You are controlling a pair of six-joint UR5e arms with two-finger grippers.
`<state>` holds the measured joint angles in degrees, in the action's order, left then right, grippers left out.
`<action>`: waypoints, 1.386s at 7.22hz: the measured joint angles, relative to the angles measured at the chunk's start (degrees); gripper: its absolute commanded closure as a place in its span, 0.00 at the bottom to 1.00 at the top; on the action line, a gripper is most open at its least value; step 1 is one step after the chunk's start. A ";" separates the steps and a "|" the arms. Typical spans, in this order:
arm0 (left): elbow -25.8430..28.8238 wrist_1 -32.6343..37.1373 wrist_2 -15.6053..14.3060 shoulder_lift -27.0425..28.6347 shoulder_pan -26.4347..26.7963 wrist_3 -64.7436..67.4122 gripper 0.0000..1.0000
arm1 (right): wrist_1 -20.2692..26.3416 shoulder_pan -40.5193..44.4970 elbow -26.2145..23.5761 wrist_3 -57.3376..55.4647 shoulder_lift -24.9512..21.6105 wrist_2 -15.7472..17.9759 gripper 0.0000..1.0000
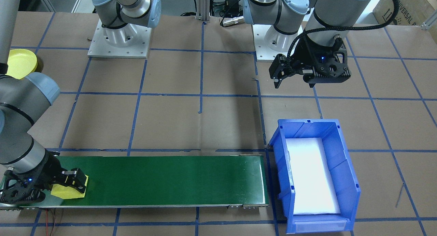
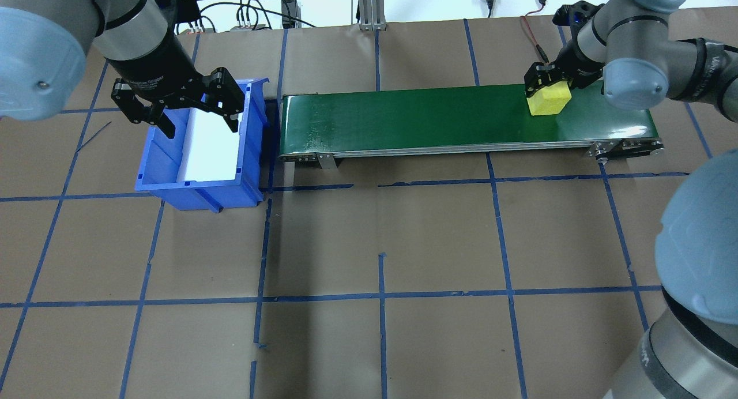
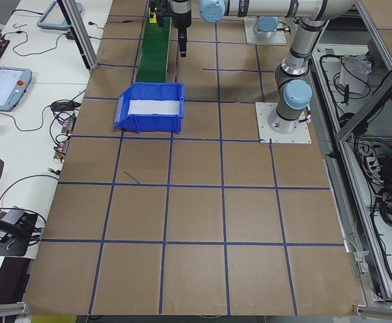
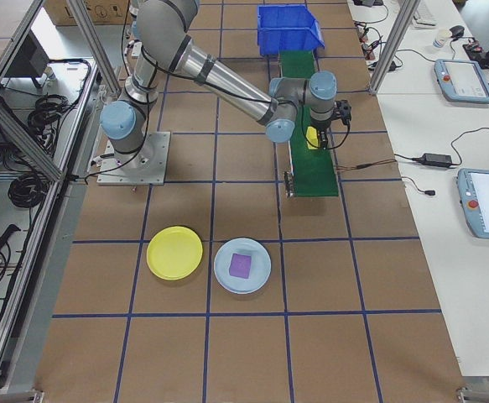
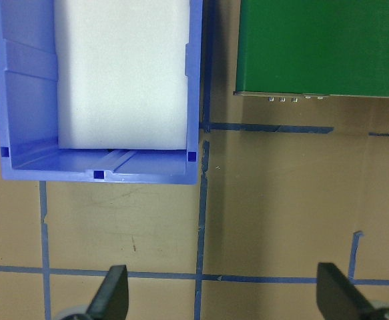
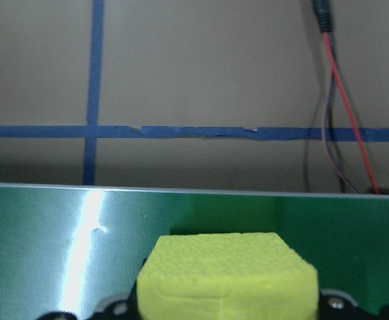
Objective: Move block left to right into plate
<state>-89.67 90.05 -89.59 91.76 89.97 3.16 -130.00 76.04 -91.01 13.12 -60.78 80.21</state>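
Observation:
A yellow foam block (image 2: pixel 548 101) lies on the green conveyor belt (image 2: pixel 432 113) at its end on my right side. My right gripper (image 2: pixel 545 89) is down at the block, its fingers pressed against both sides and shut on it. The right wrist view shows the block (image 6: pixel 227 277) filling the space between the fingers. In the front view the same gripper (image 1: pixel 75 181) sits over the block (image 1: pixel 68 191). My left gripper (image 2: pixel 199 122) hangs open and empty above the table beside the blue bin (image 2: pixel 253 139). A yellow plate (image 4: pixel 174 253) lies on the table.
The blue bin (image 1: pixel 344 167) with a white liner stands at the belt's other end. Next to the yellow plate a light blue plate (image 4: pixel 261 275) carries a purple block (image 4: pixel 241 265). A red wire (image 6: pixel 344 100) runs behind the belt. Blue tape grids the brown table.

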 measured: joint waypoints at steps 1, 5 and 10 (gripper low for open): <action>-0.03 0.02 0.02 0.00 0.05 0.00 0.00 | 0.52 -0.38 -0.13 -1.08 -1.51 2.23 0.92; -0.04 -0.17 0.03 -0.06 0.19 -0.04 0.00 | 11.88 -19.75 -8.42 17.30 -13.56 6.87 0.87; 0.00 -0.20 0.11 -0.09 0.26 -0.16 0.00 | 14.30 -55.12 -24.94 42.22 -24.43 12.58 0.73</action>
<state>-89.67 89.85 -89.48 91.67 90.23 3.00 -115.70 20.92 -115.95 55.35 -85.21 92.79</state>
